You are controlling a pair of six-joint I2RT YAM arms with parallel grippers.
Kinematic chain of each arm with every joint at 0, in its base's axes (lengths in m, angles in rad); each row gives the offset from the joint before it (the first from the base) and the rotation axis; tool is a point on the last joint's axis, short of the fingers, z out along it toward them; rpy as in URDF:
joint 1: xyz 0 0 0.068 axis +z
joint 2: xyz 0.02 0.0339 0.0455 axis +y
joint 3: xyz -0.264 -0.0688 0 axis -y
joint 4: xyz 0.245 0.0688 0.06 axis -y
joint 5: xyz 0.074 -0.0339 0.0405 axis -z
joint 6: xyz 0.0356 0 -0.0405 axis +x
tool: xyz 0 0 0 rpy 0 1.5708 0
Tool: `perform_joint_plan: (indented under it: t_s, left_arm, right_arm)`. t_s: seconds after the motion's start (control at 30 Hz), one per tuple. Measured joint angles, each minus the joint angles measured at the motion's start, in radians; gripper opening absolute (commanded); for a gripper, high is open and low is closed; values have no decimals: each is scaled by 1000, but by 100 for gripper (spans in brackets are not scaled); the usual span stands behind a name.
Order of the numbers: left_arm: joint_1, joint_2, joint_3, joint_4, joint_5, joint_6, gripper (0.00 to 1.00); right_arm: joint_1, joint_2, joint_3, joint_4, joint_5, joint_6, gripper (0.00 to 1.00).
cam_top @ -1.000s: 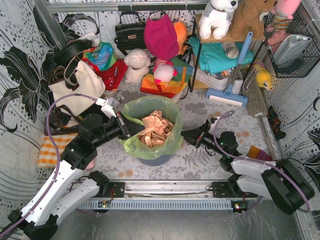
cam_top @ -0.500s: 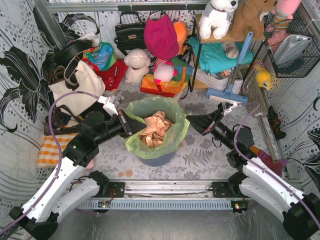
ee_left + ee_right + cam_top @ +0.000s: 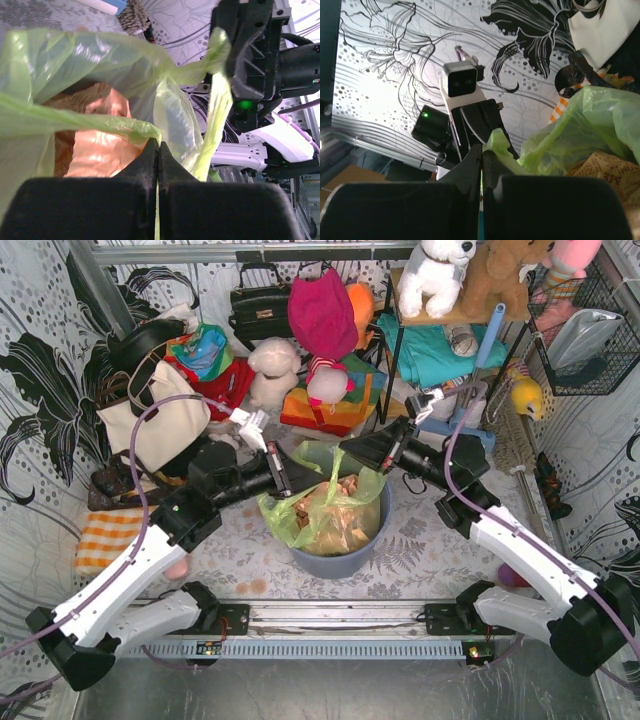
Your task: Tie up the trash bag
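Status: left fingers (image 3: 142,165) and right fingers (image 3: 490,172) each clamped on a rim flap of the thin translucent light-green plastic trash bag (image 3: 325,515), which sits in the blue round plastic bin (image 3: 340,562), centre. Risks: overpull tears the film, a flap slips free, or the bin tips.

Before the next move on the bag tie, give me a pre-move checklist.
1. Left gripper shut on the thin translucent light-green plastic trash bag film: ok.
2. Right gripper shut on the bag's opposite side: ok.
3. Tan-brown crumpled paper inside the bag: ok.
4. Bag rim fully off the round blue plastic bin: cannot tell.
5. Knot formed: not ok, none visible.
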Motion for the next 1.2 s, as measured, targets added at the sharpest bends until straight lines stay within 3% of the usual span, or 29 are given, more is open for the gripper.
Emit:
perform_joint_plan:
  t_s: [0.37, 0.67, 1.0, 1.2]
  left_arm:
    - [-69, 111, 198, 57, -47, 43, 0]
    - [-72, 129, 251, 17, -171, 111, 0]
    - [-63, 188, 314, -123, -449, 193, 0]
    - [7, 291, 355, -117, -488, 241, 0]
  right_arm:
    - [61, 68, 154, -98, -36, -97, 0]
    - [61, -42, 207, -386, 195, -282, 0]
    - [39, 5, 207, -510, 409, -369, 0]
    - [-40, 82, 206, -485, 465, -383, 0]
